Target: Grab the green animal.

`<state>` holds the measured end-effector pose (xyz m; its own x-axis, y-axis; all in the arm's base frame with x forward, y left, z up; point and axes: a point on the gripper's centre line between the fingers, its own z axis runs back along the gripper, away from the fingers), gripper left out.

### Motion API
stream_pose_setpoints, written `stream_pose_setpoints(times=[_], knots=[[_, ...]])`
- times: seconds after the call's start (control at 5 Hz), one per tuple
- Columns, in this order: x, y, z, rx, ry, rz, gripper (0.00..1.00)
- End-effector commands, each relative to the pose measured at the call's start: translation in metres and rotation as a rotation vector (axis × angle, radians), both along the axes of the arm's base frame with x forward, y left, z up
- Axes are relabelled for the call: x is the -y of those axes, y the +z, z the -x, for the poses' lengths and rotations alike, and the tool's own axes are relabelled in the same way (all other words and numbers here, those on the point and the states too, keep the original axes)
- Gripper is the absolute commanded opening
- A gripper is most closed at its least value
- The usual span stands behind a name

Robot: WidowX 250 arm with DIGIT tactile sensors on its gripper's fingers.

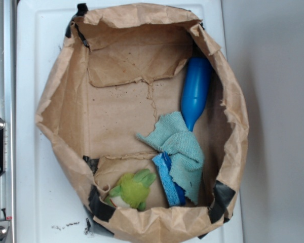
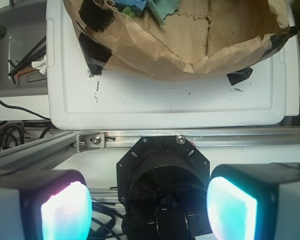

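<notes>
Your gripper (image 2: 149, 210) hangs released, nothing between its pads; the green animal (image 1: 132, 189) lies far off, inside the paper bag (image 1: 61, 109).

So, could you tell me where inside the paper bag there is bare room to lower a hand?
The bag floor is bare left of the blue bottle and teal cloth. The near edge is crowded: green animal, blue sponge and cloth sit together.
</notes>
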<state>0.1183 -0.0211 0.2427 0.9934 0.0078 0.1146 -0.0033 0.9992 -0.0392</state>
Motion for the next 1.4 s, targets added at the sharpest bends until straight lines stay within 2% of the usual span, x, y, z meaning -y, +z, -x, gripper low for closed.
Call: stream_pose_setpoints(times=[0.0,0.2,0.4,0.6,1.0,1.2], knots=[[0.000,0.000,0.000,0.000,0.000,0.000,1.00],[-0.002,0.001,-0.008,-0.019,0.038,0.029,1.00],[-0.004,0.002,-0.014,0.024,0.122,0.026,1.00],[-0.007,-0.004,-0.050,0.043,0.179,0.020,1.00],[0.012,-0.025,-0.150,0.099,0.200,0.016,1.00],[-0.008,-0.036,-0.186,0.135,0.349,0.036,1.00]])
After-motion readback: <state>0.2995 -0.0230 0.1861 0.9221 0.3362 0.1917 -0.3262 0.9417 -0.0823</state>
